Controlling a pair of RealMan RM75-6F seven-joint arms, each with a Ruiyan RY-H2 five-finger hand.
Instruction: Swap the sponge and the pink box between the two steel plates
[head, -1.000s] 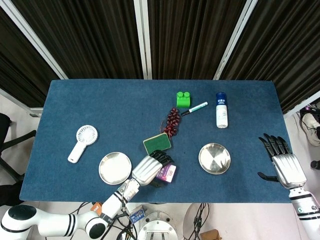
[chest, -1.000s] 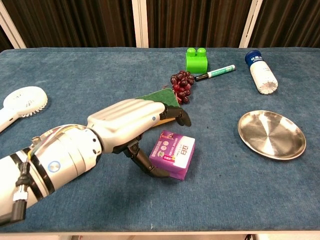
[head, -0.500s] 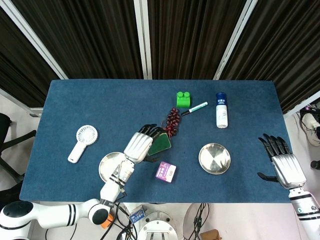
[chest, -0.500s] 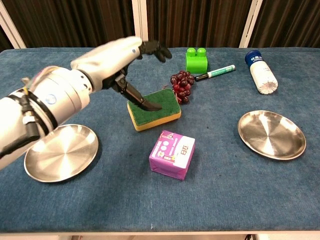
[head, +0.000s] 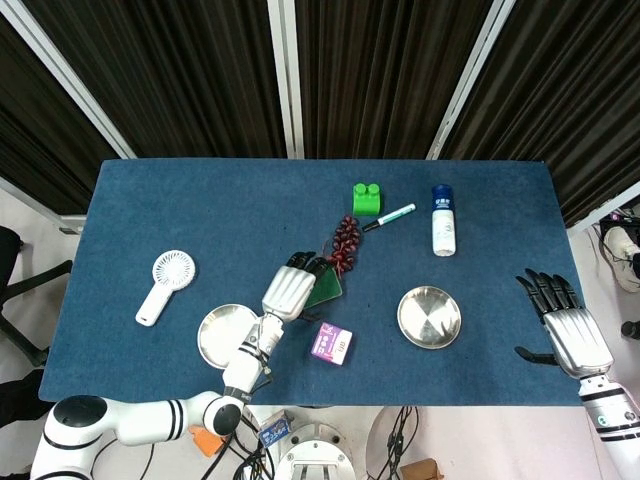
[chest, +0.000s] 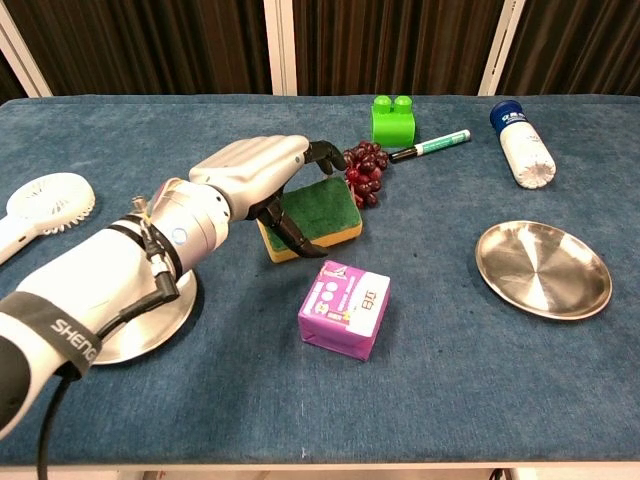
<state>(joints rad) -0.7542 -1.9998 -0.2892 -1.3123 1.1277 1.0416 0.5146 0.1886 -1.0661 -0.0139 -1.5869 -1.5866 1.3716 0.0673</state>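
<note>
Left hand (chest: 262, 170) is down at the sponge, fingers and thumb around its edges.

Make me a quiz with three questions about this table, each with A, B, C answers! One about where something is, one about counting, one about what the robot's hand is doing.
1. Where is the pink box?
A. On the blue cloth between the two plates
B. Inside the right plate
C. On top of the sponge

2. How many steel plates are on the table?
A. One
B. Two
C. Four

3. What is the left hand doing?
A. Holding the marker
B. Resting flat in a plate
C. Reaching over the sponge with its fingers around its edges

Answers:
1. A, the box lies on the cloth, in neither plate.
2. B, one plate sits by the left arm and another lies bare on the right.
3. C, the fingers curl over the green-topped sponge; whether it is gripped yet is hard to tell.
</note>
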